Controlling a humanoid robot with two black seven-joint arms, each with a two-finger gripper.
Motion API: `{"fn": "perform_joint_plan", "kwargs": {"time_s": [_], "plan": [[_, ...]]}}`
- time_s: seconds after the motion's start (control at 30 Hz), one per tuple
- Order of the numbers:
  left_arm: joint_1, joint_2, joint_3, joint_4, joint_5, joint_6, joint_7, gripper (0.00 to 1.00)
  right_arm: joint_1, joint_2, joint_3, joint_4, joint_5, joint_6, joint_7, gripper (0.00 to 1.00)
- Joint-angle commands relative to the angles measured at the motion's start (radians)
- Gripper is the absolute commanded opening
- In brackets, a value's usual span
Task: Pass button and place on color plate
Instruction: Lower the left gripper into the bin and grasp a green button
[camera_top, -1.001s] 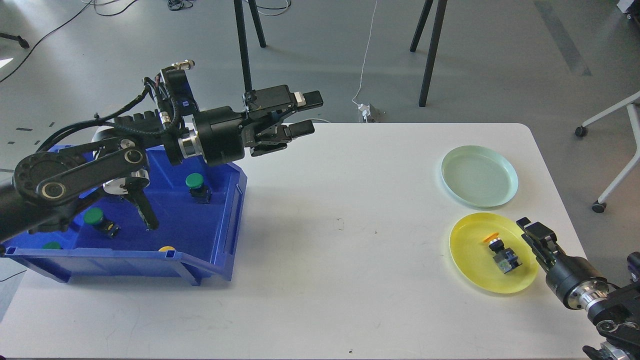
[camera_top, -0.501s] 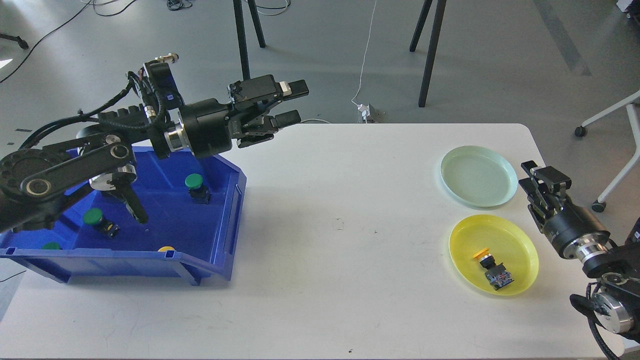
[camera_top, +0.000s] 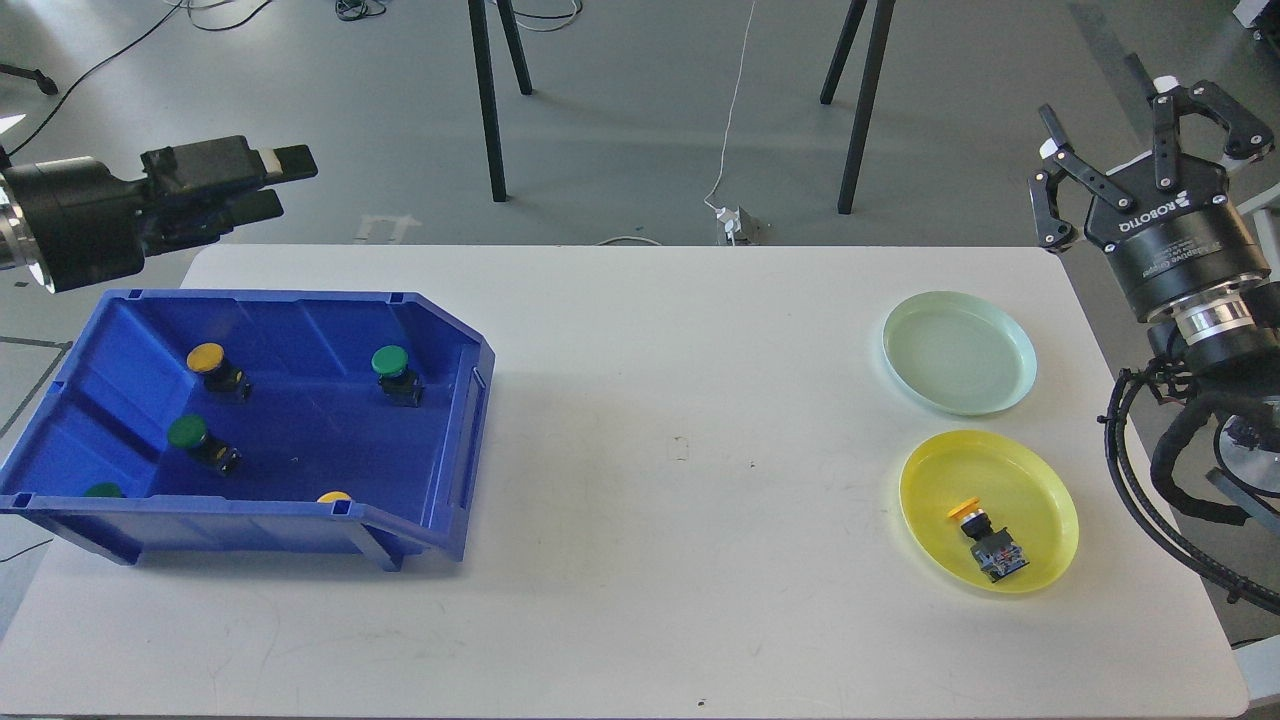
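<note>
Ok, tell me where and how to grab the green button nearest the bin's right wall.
Grip the green button by its dark body just under the green cap, coming from straight above with the left gripper. It stands cap-up, and the blue bin walls likely block a sideways approach.

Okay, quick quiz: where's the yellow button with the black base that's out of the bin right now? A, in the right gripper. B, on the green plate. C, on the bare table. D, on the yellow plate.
D: the button lies on the yellow plate, while the green plate holds nothing and the right gripper is open and empty.
</note>
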Motion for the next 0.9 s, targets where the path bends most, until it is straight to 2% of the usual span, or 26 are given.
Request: {"fn": "perform_joint_plan", "kwargs": {"time_s": [0.0, 0.17, 0.3, 0.4, 0.6, 0.87], "plan": [[0.000, 0.023, 0.003, 0.002, 0.218, 0.000, 0.000, 0.98, -0.021, 0.003, -0.001, 0.000, 0.001, 0.002, 0.000, 0.61], [0.017, 0.018, 0.023, 0.016, 0.561, 0.000, 0.000, 0.98, -0.047, 0.003, -0.001, -0.002, 0.001, 0.003, 0.000, 0.62], [0.053, 0.004, 0.031, 0.056, 0.718, 0.000, 0.000, 0.98, -0.068, 0.003, -0.001, -0.003, 0.001, 0.003, 0.000, 0.63], [0.109, -0.032, 0.044, 0.141, 0.735, 0.000, 0.000, 0.98, -0.081, 0.003, -0.001, -0.003, 0.000, 0.003, 0.000, 0.63], [0.129, -0.149, 0.083, 0.310, 0.752, 0.000, 0.000, 0.98, -0.087, 0.003, -0.002, -0.006, 0.000, 0.006, 0.000, 0.64], [0.138, -0.189, 0.104, 0.355, 0.752, 0.000, 0.000, 0.97, -0.093, 0.003, -0.002, -0.006, 0.000, 0.006, 0.000, 0.65]]}}
